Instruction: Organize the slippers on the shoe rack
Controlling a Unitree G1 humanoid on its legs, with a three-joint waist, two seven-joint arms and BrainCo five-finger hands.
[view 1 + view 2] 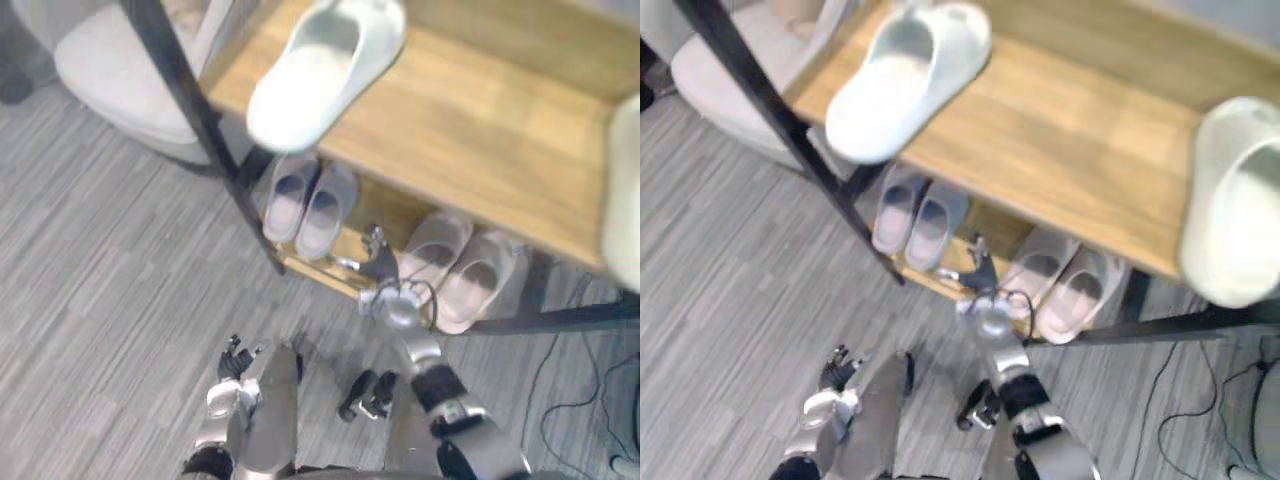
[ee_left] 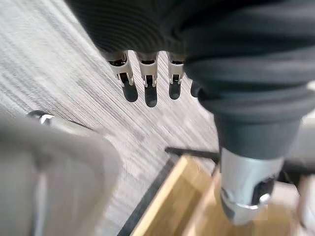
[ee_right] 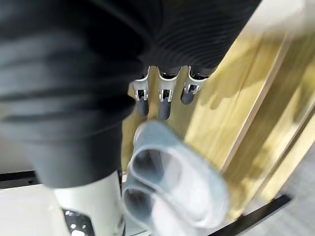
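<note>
The wooden shoe rack (image 1: 480, 130) carries one white slipper (image 1: 320, 70) at the left of its top shelf, toe over the front edge. Another white slipper (image 1: 1240, 200) lies at the right of that shelf. On the lower shelf a grey pair (image 1: 310, 200) stands left and a beige pair (image 1: 465, 265) right. My right hand (image 1: 378, 262) reaches to that shelf's front edge between the two pairs. It is open, with straight fingers (image 3: 165, 101) past the grey pair (image 3: 172, 187), holding nothing. My left hand (image 1: 237, 360) hangs open low above the floor, its fingers (image 2: 147, 83) relaxed.
A black rack post (image 1: 190, 110) slants down the rack's left side. A white rounded seat (image 1: 120, 80) stands at the far left beside the rack. Grey striped flooring (image 1: 100, 300) spreads in front of the rack.
</note>
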